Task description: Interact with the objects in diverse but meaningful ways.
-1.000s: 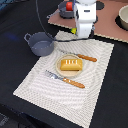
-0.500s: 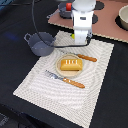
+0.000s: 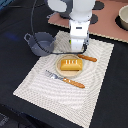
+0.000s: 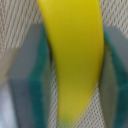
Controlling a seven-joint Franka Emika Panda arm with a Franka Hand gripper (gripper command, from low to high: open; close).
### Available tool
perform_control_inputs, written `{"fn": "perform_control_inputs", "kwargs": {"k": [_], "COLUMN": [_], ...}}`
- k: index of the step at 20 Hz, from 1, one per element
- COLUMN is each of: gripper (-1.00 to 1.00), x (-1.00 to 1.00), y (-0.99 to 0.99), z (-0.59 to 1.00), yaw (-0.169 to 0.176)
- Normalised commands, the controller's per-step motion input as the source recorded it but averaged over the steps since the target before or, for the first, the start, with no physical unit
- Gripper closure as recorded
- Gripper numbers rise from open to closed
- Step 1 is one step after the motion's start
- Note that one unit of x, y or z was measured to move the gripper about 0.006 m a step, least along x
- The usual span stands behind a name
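So the banana [image 4: 74, 60] sits right between the gripper [image 4: 75, 67] pads, and its long axis runs along the gap, so the jaws pinch it across its narrow width. The green pads [image 4: 44, 75] look pressed against both sides, so the gripper is clamped on it. It's plain bright yellow, smooth and slightly curved. In the exterior view the arm hangs over the far edge of the placemat [image 3: 45, 85], just behind the bread loaf [image 3: 70, 64] on its plate [image 3: 59, 70], with the pot [image 3: 41, 43] off to the exterior view's left.
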Motion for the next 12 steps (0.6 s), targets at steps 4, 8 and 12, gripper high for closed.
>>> {"fn": "perform_control_inputs", "kwargs": {"k": [4,8,12], "gripper": [-1.00,-1.00,-1.00], "x": [0.02,0.00,0.09], "y": [0.39,0.28,0.09], "z": [0.85,1.00,1.00], "yaw": [0.000,-0.017,-0.020]}}
